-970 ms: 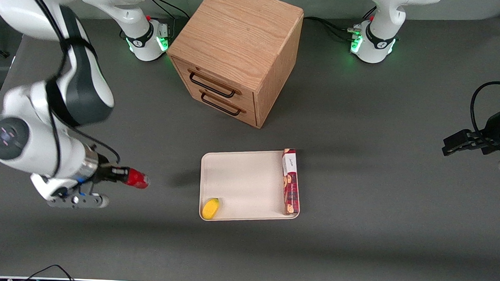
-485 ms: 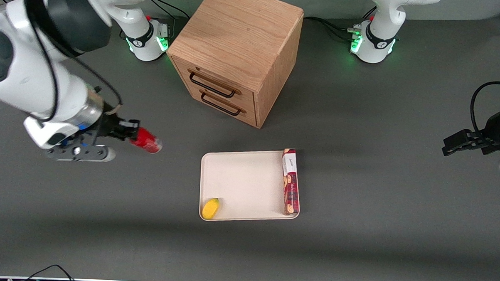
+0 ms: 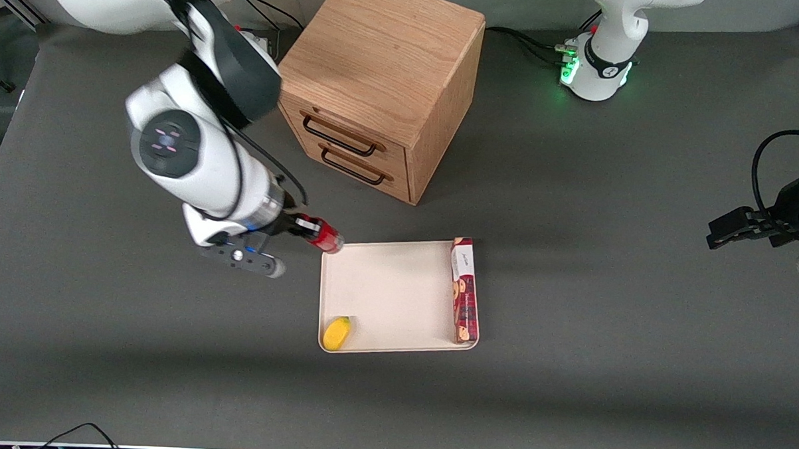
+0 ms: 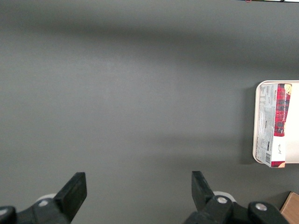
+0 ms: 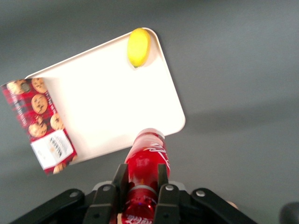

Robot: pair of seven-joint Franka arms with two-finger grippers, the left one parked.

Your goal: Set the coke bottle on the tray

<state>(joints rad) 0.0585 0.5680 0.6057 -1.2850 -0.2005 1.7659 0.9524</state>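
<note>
My right gripper (image 3: 304, 230) is shut on the coke bottle (image 3: 324, 238), a small red bottle, and holds it in the air beside the tray's corner that lies nearest the wooden cabinet. In the right wrist view the bottle (image 5: 148, 156) sticks out between the black fingers (image 5: 119, 179), its end over the tray's edge. The tray (image 3: 390, 290) is flat and cream-white, lying in front of the cabinet; it also shows in the right wrist view (image 5: 112, 98).
On the tray lie a yellow fruit (image 3: 336, 332) at the corner nearest the camera and a long red biscuit box (image 3: 464, 290) along the edge toward the parked arm. A wooden two-drawer cabinet (image 3: 378, 84) stands farther from the camera than the tray.
My right gripper has carried the bottle across the table from the working arm's end to the tray's corner.
</note>
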